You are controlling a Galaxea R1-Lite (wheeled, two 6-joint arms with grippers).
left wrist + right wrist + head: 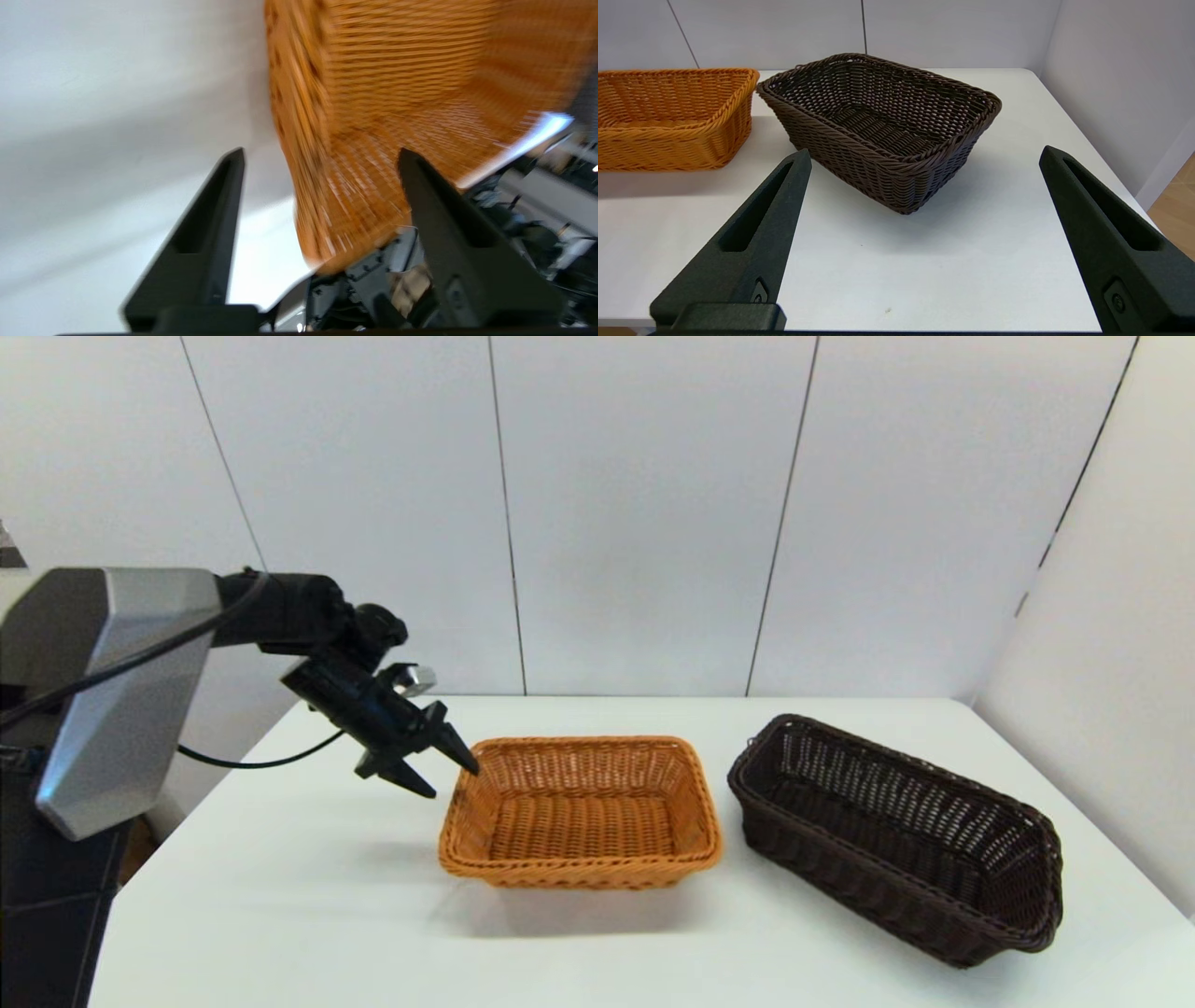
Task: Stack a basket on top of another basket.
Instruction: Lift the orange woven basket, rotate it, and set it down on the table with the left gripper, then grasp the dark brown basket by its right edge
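While the left tool (pixel 446 773) hangs released just off the left rim of the orange basket (pixel 581 812), its fingers spread with nothing between them, the dark basket (pixel 896 835) sits untouched on the right side of the worktop (pixel 280 915), a narrow gap apart from the orange one. From the right wrist view the right tool (pixel 924 154) also stands wide apart and unloaded, held back at the near edge and facing the dark basket's near corner. That dark basket looks light and fairly stiff, woven with open sides, so it should lift without sagging. The rolled rim is the likely place to pinch, one finger inside and one outside, probably midway along a long side to keep it level. Open worktop lies in front of both baskets. The right edge of the worktop runs close beside the dark basket, and the wall panels stand behind, so room to swing is mainly upward and toward the left
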